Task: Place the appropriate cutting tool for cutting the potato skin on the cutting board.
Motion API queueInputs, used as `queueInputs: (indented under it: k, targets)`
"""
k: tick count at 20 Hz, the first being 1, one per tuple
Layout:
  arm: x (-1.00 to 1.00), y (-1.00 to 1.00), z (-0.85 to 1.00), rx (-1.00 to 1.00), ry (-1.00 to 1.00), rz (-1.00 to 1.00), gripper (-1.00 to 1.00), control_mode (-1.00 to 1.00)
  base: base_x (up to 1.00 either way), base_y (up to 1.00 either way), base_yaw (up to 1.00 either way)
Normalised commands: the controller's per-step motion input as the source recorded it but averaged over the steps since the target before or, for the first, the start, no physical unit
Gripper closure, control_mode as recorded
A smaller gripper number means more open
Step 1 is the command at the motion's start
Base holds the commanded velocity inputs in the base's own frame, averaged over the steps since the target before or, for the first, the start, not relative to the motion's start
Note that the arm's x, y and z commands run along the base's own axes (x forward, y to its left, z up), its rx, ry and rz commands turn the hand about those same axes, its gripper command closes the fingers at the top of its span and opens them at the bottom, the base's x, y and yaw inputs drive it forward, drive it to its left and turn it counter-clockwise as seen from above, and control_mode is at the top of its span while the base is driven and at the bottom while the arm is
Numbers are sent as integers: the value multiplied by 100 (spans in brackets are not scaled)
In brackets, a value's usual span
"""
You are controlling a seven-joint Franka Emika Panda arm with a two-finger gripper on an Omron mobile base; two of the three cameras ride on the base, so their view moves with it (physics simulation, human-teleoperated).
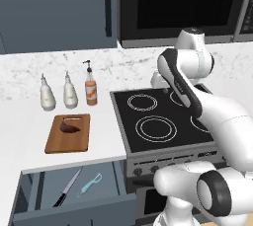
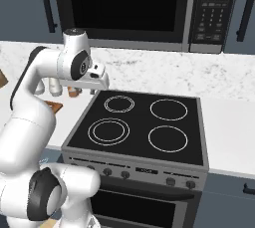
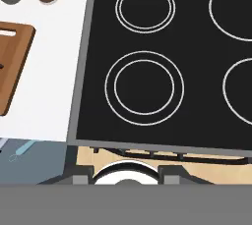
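The light-blue peeler (image 1: 90,184) lies in the open drawer (image 1: 29,195) below the counter, right of the long black-handled knife (image 1: 67,187). In the hand view a piece of the peeler (image 3: 22,149) shows at the lower left. The wooden cutting board (image 1: 67,132) rests on the white counter with the dark potato (image 1: 70,127) on its far half. The board's edge (image 3: 12,67) shows at the left of the hand view. My gripper (image 2: 94,88) hangs above the stove's left side, well right of the board and the drawer. It is open (image 3: 125,177), with nothing between its fingers.
Two white bottles (image 1: 48,95) and an orange pump bottle (image 1: 91,89) stand behind the board. The black stovetop (image 1: 153,121) with ring burners lies under my hand. A dark microwave (image 2: 119,8) hangs above the back wall.
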Motion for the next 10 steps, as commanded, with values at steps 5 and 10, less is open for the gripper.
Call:
queueInputs:
  k: [5, 10]
  targets:
    - [-34, 3, -6, 2, 0, 0, -100, -100, 0, 0, 0]
    - [-100, 65, -50, 0, 0, -1, -100, -100, 0, 0, 0]
